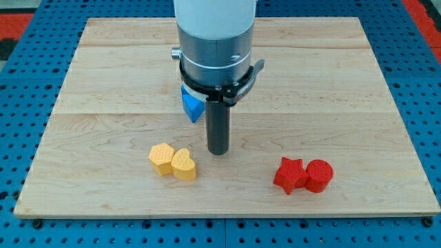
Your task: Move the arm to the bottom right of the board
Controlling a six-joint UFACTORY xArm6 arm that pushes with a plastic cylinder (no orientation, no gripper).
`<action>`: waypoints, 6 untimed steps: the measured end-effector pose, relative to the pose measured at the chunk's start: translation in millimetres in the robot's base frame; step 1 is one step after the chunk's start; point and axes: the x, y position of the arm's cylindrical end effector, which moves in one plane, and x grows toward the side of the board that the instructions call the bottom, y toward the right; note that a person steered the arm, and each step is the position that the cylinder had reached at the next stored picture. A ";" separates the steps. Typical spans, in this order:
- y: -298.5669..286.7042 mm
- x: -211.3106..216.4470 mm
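Note:
My tip point(218, 151) rests on the wooden board point(331, 83) near the middle, slightly toward the view's bottom. A blue block point(192, 105) lies just up and left of the tip, partly hidden behind the arm. A yellow hexagon-like block point(162, 158) and a yellow heart block point(184, 164) touch each other left and slightly below the tip. A red star block point(290, 175) and a red cylinder point(319, 175) sit together toward the view's bottom right, well right of the tip.
The arm's grey and white body point(214, 41) rises over the board's top middle and hides what is behind it. The board lies on a blue perforated table point(420, 62). A red area shows at the view's top corners.

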 end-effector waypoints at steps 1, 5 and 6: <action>0.0 -4.9; 0.0 -19.6; 20.2 -18.6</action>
